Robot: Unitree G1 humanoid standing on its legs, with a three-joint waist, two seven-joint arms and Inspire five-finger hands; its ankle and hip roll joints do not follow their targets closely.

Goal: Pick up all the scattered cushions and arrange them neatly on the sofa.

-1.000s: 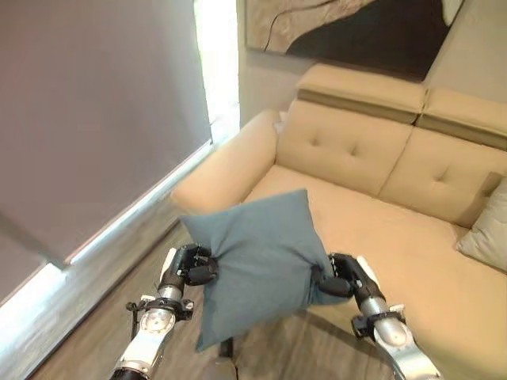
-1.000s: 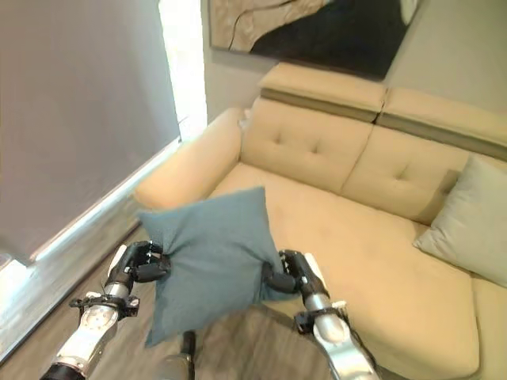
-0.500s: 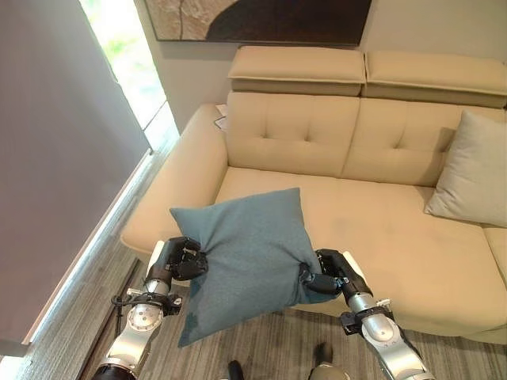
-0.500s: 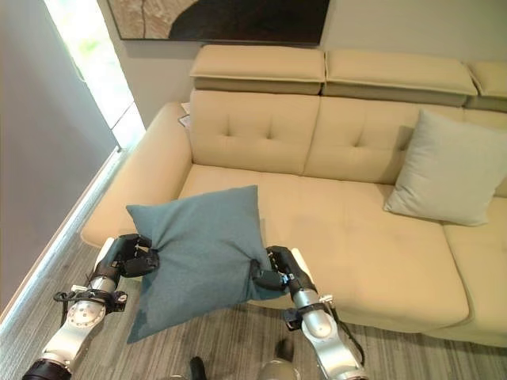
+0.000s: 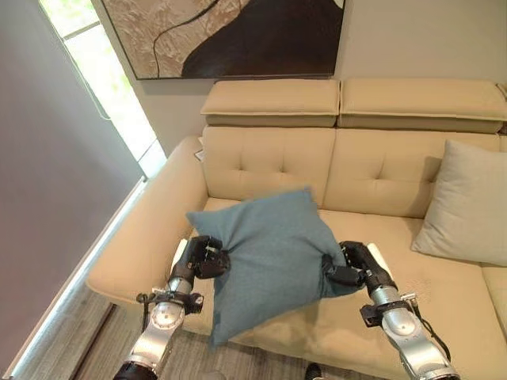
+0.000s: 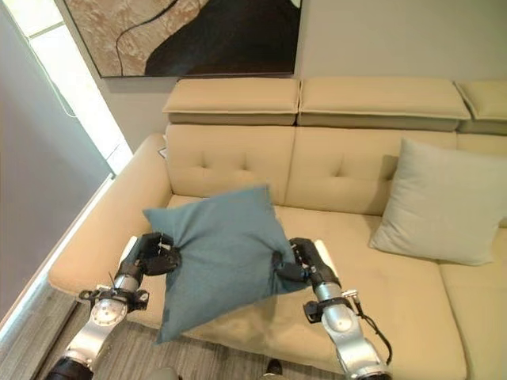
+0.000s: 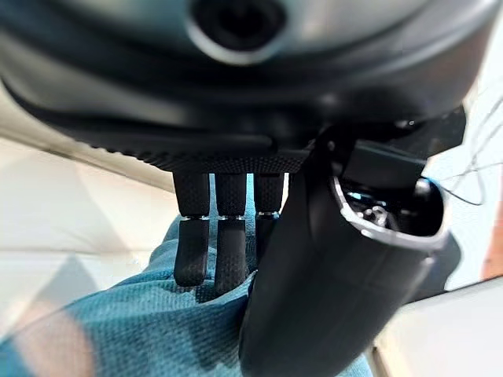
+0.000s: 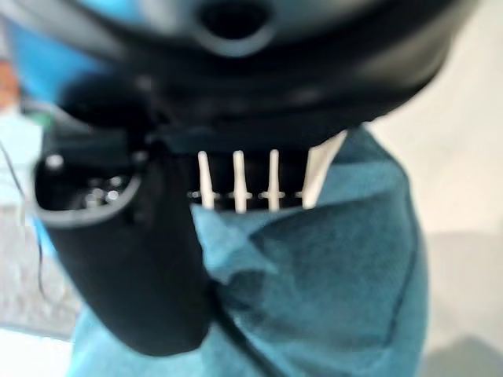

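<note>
My left hand [image 5: 204,260] pinches one side of the teal cushion [image 5: 269,261], my right hand [image 5: 355,267] grips the other; it hangs between them over the sofa [image 5: 261,158] seat (backrest straight ahead, grey cushion [image 5: 463,204] further right).

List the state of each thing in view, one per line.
Blue cushion: held up over the sofa seat, tilted, pinched at both sides.
Left hand: shut on the blue cushion's left edge.
Right hand: shut on its right edge.
Grey cushion: upright, leaning on the sofa back at the right.
Sofa: left seat bare below the held cushion.
</note>
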